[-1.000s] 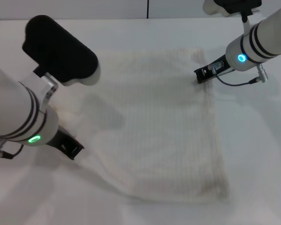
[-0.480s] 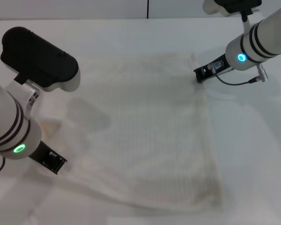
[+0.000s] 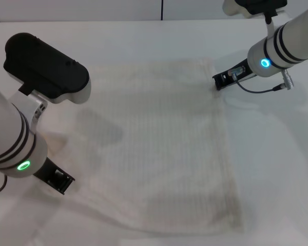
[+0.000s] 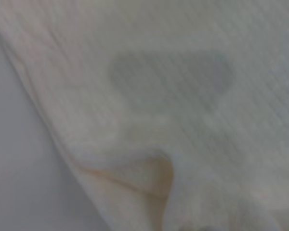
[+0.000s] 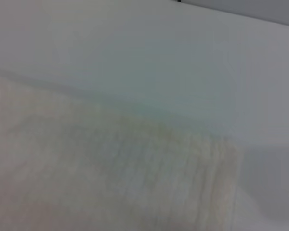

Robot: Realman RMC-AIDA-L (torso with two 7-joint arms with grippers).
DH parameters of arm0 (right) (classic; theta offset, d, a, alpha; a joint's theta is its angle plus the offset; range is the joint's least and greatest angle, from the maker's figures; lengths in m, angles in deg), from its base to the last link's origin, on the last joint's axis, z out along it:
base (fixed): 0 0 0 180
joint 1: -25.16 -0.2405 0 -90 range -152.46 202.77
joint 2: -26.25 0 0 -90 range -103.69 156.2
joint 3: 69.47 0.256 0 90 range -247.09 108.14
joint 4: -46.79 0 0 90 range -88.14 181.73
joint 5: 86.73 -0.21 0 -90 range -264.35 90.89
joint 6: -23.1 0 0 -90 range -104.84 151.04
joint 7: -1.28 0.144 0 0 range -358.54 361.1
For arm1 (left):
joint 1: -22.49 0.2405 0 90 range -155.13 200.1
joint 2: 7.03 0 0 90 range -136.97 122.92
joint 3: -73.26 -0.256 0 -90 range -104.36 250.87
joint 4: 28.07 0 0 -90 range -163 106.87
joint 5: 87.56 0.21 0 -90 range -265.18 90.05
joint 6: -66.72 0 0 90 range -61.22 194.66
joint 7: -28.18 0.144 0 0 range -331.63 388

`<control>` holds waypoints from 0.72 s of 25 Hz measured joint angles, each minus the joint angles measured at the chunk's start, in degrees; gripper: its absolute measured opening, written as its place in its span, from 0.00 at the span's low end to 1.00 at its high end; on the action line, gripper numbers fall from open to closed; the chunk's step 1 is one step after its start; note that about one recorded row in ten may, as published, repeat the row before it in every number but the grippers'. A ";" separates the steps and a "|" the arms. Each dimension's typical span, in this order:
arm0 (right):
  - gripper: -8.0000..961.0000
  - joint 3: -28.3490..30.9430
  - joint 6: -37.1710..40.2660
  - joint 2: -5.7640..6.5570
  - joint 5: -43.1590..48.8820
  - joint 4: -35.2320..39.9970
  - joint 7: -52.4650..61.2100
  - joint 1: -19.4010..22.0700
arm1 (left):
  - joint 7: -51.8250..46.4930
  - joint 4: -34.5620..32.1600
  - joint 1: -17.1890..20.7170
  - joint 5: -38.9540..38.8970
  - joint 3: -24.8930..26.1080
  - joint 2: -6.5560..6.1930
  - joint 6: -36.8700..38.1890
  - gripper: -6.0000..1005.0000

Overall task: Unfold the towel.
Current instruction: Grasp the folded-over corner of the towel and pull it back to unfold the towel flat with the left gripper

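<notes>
The towel [image 3: 159, 143] is a large cream-white ribbed cloth lying mostly spread out flat on the white table. My left gripper [image 3: 59, 180] is at its near left corner, shut on the cloth, and a low ridge runs from there along the near edge. The left wrist view shows the towel [image 4: 173, 96] close up, with a raised pucker near the grip. My right gripper [image 3: 219, 82] is shut on the far right corner. The right wrist view shows that corner of the towel [image 5: 125, 183] on the table.
The white table [image 3: 277, 154] extends around the towel on all sides. A dark seam in the back wall [image 3: 161, 9] rises beyond the table's far edge. My right arm's cable [image 3: 259, 92] hangs just above the table.
My left gripper moved left and toward the near edge, dragging the towel's near left corner with it and widening the cloth. In the last half second it barely shifted. The right gripper stayed put.
</notes>
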 joint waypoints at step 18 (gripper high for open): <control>0.08 -0.09 1.93 -0.18 -0.09 3.01 0.00 0.57 | 0.21 -1.84 0.42 0.13 0.12 -0.78 -5.15 0.43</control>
